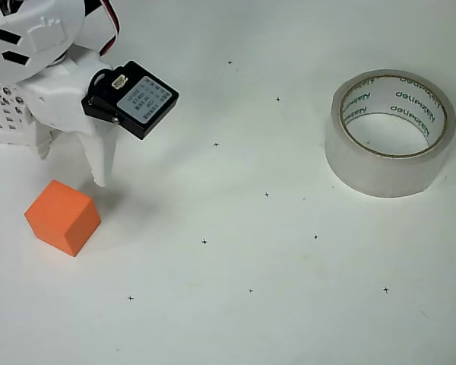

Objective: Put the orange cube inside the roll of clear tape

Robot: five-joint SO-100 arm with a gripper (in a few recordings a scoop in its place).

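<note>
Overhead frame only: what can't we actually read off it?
- Jaws of the gripper: open or shut unclear; one white finger shows, the arm body covers the rest.
- Gripper height above the table: unclear from straight above.
- Orange cube: far faces hidden by the cube itself.
- Roll of clear tape: green core lettering only partly legible, small and curved.
- White perforated block: cut by the left edge, overlapped by the arm.

roll of clear tape [390,135] | core print: green "delipizen", repeated
</note>
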